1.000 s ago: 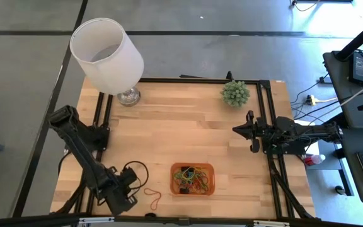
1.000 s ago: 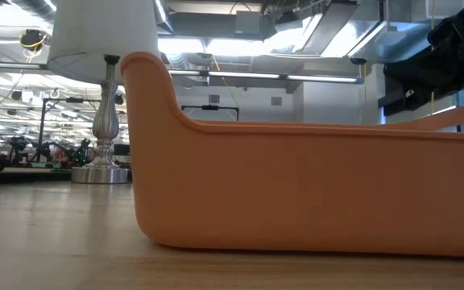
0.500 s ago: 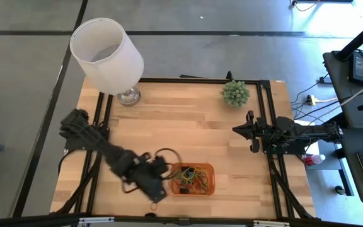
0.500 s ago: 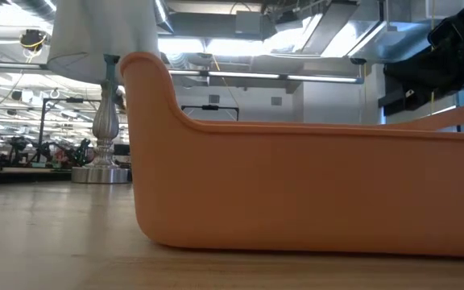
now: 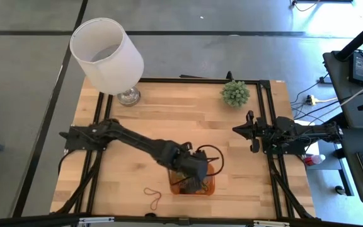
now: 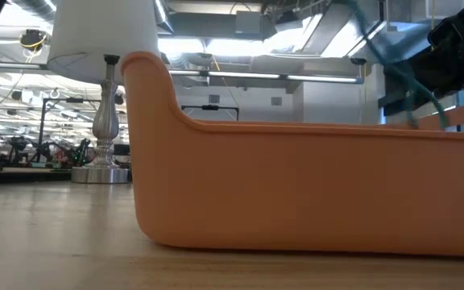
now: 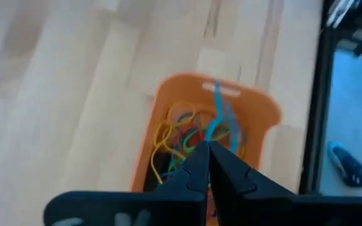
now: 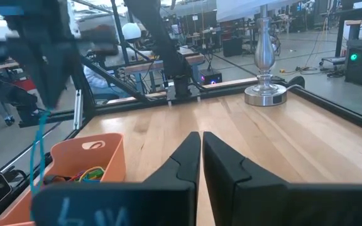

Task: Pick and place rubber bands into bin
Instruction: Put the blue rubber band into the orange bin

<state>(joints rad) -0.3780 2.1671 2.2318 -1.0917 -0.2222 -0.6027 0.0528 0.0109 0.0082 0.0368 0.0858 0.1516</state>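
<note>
The left gripper [image 5: 197, 177] hangs directly over the small, shallow orange plastic bin [image 5: 212, 187] near the table's front edge, its two dark fingers [image 7: 197, 166] pressed together and pinching a thin blue-green rubber band [image 7: 217, 116] that dangles from their tips down into the bin. The right wrist view shows the same band as a pale blue strand [image 8: 39, 147] hanging over the bin's near wall, and the low view catches it as a blurred teal streak [image 6: 409, 76] above the orange rim [image 6: 296, 127].

Inside the bin lies a tangle of thin elastic rubber bands [image 7: 181, 135] in yellow, red, green and blue (individual loops are hard to separate). One more red rubber band [image 5: 154, 197] lies loose on the light wooden table [image 5: 169, 120], left of the bin and clear of it.

The right gripper [image 5: 237, 130] waits at the table's right side, well apart from the bin, its fingers [image 8: 184, 157] nearly touching with nothing between them.

At the far left corner stands a lamp with a white cylindrical shade [image 5: 106, 53], and a small spiky green plant [image 5: 235, 93] sits near the far right corner.
</note>
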